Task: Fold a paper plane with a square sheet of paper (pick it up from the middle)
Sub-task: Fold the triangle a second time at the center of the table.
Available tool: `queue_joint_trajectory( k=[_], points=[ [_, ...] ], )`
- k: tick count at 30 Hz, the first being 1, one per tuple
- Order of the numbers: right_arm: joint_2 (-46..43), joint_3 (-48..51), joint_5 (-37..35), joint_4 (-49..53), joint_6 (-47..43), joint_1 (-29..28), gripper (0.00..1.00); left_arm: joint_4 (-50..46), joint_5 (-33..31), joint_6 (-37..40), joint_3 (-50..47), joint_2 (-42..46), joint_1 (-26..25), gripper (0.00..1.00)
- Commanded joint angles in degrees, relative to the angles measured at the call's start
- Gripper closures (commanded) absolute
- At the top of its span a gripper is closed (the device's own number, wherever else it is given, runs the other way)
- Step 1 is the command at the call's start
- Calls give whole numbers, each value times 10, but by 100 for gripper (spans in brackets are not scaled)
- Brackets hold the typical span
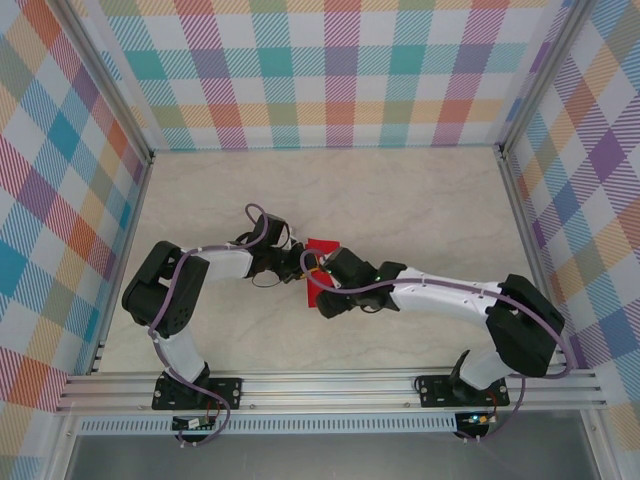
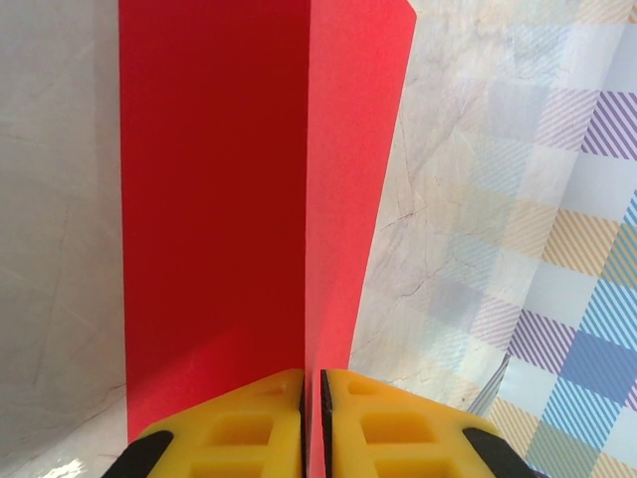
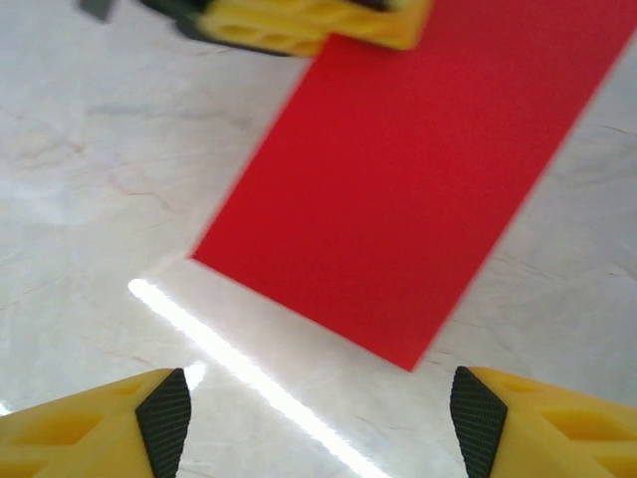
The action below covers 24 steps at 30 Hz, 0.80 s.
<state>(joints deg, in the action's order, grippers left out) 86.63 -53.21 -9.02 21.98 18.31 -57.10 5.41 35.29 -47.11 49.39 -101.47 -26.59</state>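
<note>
The square sheet of paper (image 2: 214, 219) is bright red and bent along a middle crease into two panels that stand up from the table. My left gripper (image 2: 312, 383) is shut on it at the crease, its yellow fingers pinching the near edge. From above, the red paper (image 1: 322, 247) sits mid-table between the two wrists. In the right wrist view one flat red panel (image 3: 418, 169) slopes down to the table, with the left gripper's yellow fingers (image 3: 309, 22) at its top. My right gripper (image 3: 320, 418) is open just short of the paper's lower corner, with nothing between its pads.
The pale marble-patterned table (image 1: 400, 200) is bare around the arms. Checked fabric walls (image 1: 340, 70) close it in at the back and both sides. An aluminium rail (image 1: 330, 385) runs along the near edge by the arm bases.
</note>
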Motion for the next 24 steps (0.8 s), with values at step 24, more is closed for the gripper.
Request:
queue_joint_trajectory(
  k=[24],
  points=[
    [130,-95,-194,8,-4,-96,48,-10,14,7,15,-2,-2,87]
  ],
)
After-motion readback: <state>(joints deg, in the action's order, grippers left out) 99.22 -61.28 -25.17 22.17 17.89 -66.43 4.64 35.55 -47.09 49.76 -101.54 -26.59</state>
